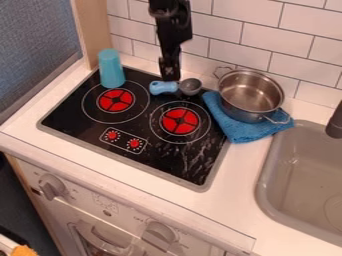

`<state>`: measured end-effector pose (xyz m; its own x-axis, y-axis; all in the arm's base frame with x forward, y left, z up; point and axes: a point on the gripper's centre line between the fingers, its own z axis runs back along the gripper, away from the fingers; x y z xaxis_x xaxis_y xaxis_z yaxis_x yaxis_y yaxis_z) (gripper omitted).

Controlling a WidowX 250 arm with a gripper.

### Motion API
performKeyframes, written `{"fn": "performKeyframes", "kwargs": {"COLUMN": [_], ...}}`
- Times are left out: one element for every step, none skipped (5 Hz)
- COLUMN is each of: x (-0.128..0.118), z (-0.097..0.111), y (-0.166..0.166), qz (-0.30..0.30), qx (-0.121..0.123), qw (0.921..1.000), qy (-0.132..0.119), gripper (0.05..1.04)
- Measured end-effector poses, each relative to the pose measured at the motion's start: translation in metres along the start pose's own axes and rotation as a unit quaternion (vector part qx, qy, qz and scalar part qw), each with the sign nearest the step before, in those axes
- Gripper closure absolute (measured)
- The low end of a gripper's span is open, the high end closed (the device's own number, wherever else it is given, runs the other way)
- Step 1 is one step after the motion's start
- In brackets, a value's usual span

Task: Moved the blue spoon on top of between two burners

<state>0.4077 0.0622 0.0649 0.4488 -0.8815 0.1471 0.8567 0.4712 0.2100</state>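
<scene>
Blue-handled spoon with a grey metal bowl (163, 88), just one, lying on the black glass cooktop (75, 121) near its back edge, between and behind two red-centred round burners (180, 121). Also to count: one turquoise plastic cup (111, 69), two small red knobs (134, 143), one silver metal pot (250, 97) on one blue cloth (242, 131). Cut off: grey sink (294, 172) at right, arm at top; small orange item (24, 250) at lower left, too partial to name. Black gripper (169, 77) pointing down, just over the spoon's handle. Cannot tell whether jaws spread or pressed together, nor whether touching the handle.
</scene>
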Motion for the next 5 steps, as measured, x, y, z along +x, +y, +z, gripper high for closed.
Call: {"fn": "performKeyframes", "kwargs": {"x": [0.000,-0.004,-0.002,-0.002,-0.001], "z": [0.027,0.056,0.056,0.056,0.056], "y": [0.003,0.004,0.002,0.002,0.002], "qz": [0.015,0.049,0.047,0.047,0.048], "qx": [0.015,0.049,0.049,0.049,0.049], "qw": [0.9998,0.9973,0.9974,0.9974,0.9974], "qy": [-0.002,0.023,0.024,0.024,0.023], "gripper": [0.083,0.083,0.083,0.083,0.083]}}
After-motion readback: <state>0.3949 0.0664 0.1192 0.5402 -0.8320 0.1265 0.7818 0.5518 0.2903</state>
